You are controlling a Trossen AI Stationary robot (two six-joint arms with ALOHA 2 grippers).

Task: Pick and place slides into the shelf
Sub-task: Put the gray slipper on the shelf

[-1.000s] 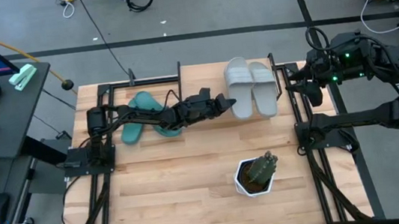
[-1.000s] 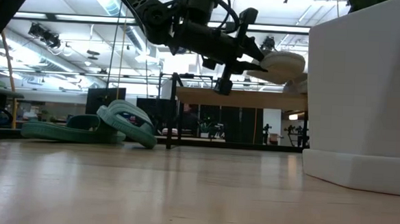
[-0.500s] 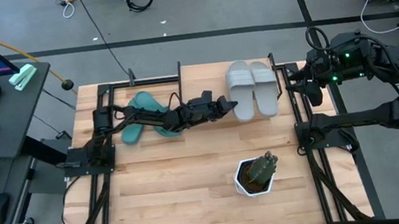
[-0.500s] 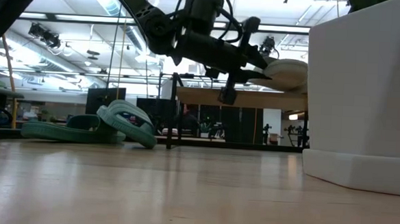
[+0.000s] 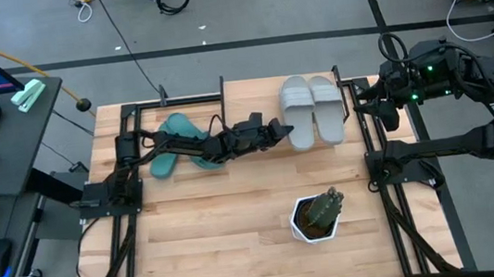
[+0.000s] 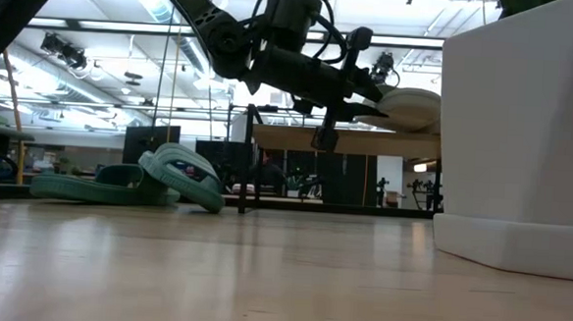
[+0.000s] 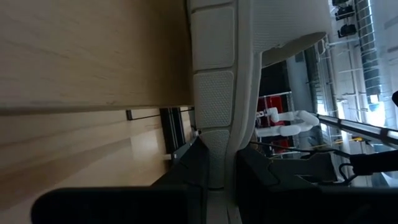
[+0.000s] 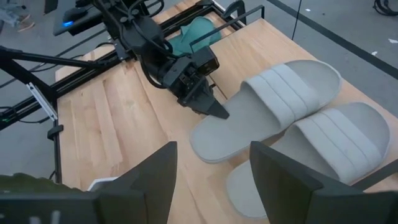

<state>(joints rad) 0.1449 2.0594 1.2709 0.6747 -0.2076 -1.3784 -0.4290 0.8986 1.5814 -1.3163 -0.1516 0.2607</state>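
Two light grey slides lie side by side at the table's far right, strap ends toward the far edge. In the low view the shelf's wooden plank shows below them. My left gripper reaches across from the left and is shut on the left grey slide. The teal slides lie near the left arm's base, one leaning on the other. My right gripper hangs open by the table's right edge, above the grey pair, touching nothing. My left gripper pinches the left grey slide at its heel end, the sole's rim between the two fingers. The fingers come nearly level from the table's left and near side. In the low view the slide sits above the plank, roughly level.
A white pot with a spiky plant stands near the table's near right; it fills the low view's right side. Black frame rails run along both sides. Bare wood lies in the middle.
My left gripper, still shut on the grey slide, has come down a little toward the shelf plank, carrying the slide lower, and has then kept nearly still. The slide now lies straighter beside its mate.
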